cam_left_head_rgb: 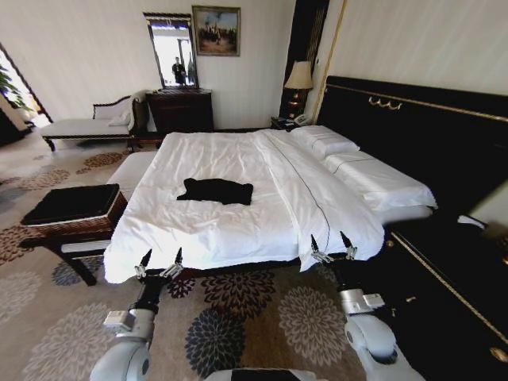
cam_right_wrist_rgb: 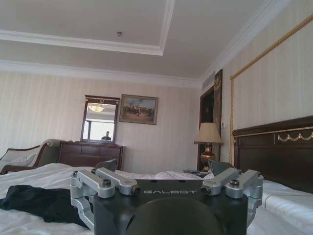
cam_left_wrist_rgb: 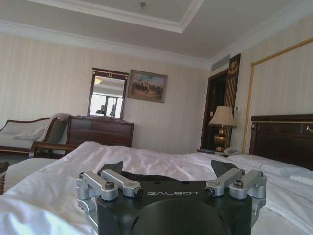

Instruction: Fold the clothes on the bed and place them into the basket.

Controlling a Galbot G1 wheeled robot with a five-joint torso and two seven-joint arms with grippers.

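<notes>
Matt black cloth T-shirt (cam_left_head_rgb: 216, 190) on smooth white duvet (cam_left_head_rgb: 214, 222); woven wicker basket (cam_left_head_rgb: 73, 218).

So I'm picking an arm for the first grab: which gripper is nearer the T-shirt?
Left. The left gripper sits at the bed's near edge below the T-shirt; the right gripper is farther along that edge.

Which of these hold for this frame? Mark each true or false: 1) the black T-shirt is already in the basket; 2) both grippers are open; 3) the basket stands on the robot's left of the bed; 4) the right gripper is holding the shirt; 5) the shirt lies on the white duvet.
1) False. The black T-shirt lies on the bed; the basket holds no shirt.
2) True. The left gripper and right gripper both have fingers spread, near the bed's foot edge.
3) True.
4) False. The right gripper is empty, well short of the shirt.
5) True. It lies crumpled, unfolded.
</notes>
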